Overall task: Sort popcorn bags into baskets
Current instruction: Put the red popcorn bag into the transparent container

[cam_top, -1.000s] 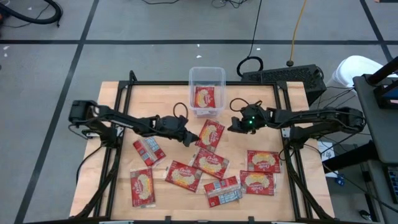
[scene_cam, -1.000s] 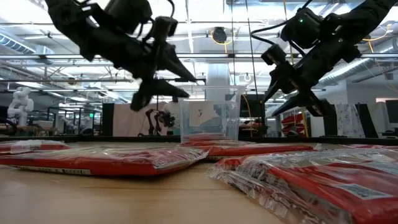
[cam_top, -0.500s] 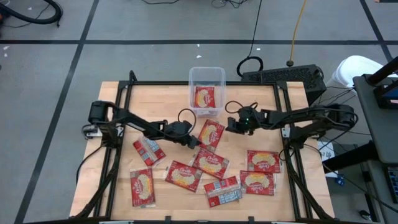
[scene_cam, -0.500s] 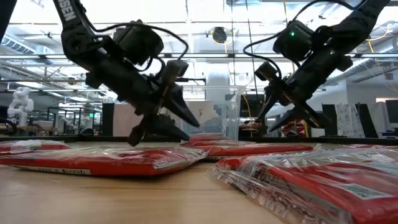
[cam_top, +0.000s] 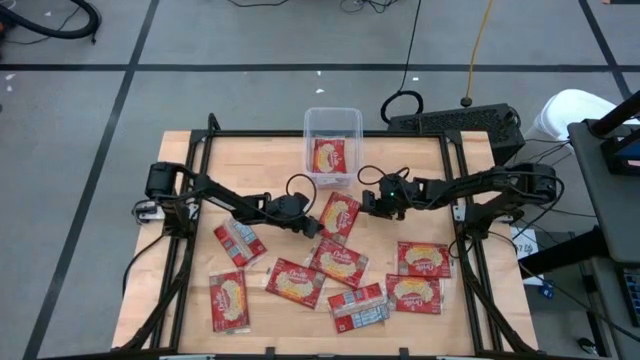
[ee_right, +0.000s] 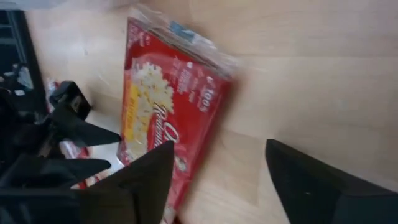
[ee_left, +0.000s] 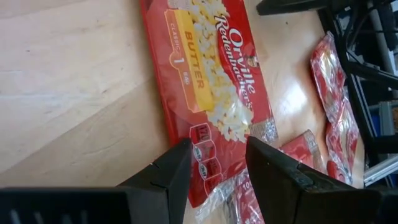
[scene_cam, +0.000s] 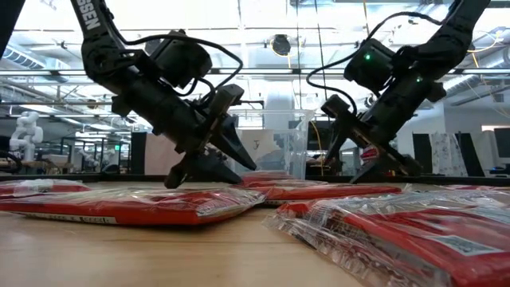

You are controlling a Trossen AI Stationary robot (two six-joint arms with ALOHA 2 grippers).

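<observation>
A red popcorn bag (cam_top: 340,216) lies flat, picture side up, on the wooden table's middle, just near of the clear basket (cam_top: 333,128). The basket holds one popcorn bag (cam_top: 329,157). My left gripper (cam_top: 309,227) is low at this bag's near left corner (ee_left: 214,163), open, with a finger on either side of that corner. My right gripper (cam_top: 367,203) hovers low at the bag's right side (ee_right: 186,118), open wide and pointing at it. In the low view both grippers (scene_cam: 209,177) (scene_cam: 373,171) slant down close to the tabletop. My left gripper stands astride the bag's near left corner (ee_left: 217,149), slanting down from the table's left. Whether its fingertips touch the wrapper, I cannot tell.
Several more popcorn bags lie on the table's near half: at the left (cam_top: 240,240) (cam_top: 228,300), in the middle (cam_top: 294,282) (cam_top: 337,262) (cam_top: 358,308), and at the right (cam_top: 424,258) (cam_top: 414,293). A black frame (cam_top: 200,150) borders the table.
Both grippers have sunk toward the table, closing in on the middle bag from its left and right. My right gripper's fingers now stand wider apart than before. The bags have not moved.
</observation>
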